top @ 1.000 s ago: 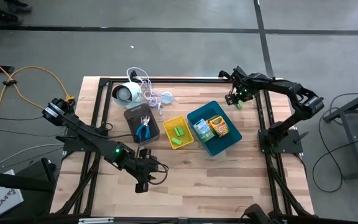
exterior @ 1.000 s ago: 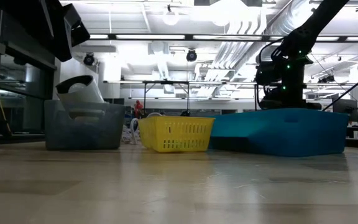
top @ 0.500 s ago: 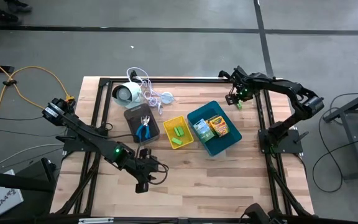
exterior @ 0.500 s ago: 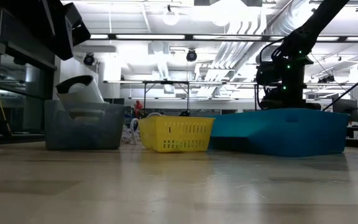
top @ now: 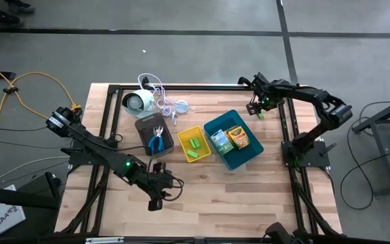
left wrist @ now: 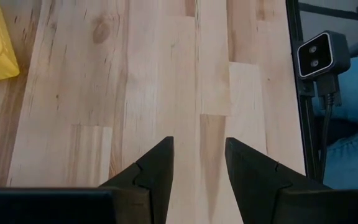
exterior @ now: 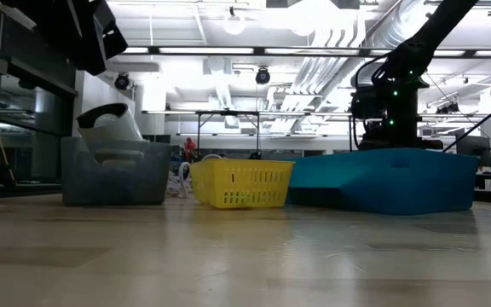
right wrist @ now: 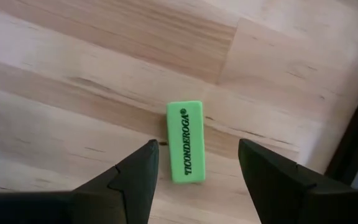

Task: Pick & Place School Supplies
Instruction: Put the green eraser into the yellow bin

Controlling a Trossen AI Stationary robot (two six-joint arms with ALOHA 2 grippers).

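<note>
I hold the right gripper (right wrist: 194, 163) part open, empty, over the far-right bright-green rectangular eraser (right wrist: 186, 142); next I descend and close; left gripper (left wrist: 197, 163) waits open near the front

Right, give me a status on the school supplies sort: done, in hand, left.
Done: blue-handled pliers lie in the grey tray, green erasers in the yellow tray, printed packs in the blue tray.
In hand: nothing is gripped. The right gripper hangs open over one green Ticonderoga eraser on the table.
Left: that eraser. The left gripper waits open over bare wood.
</note>
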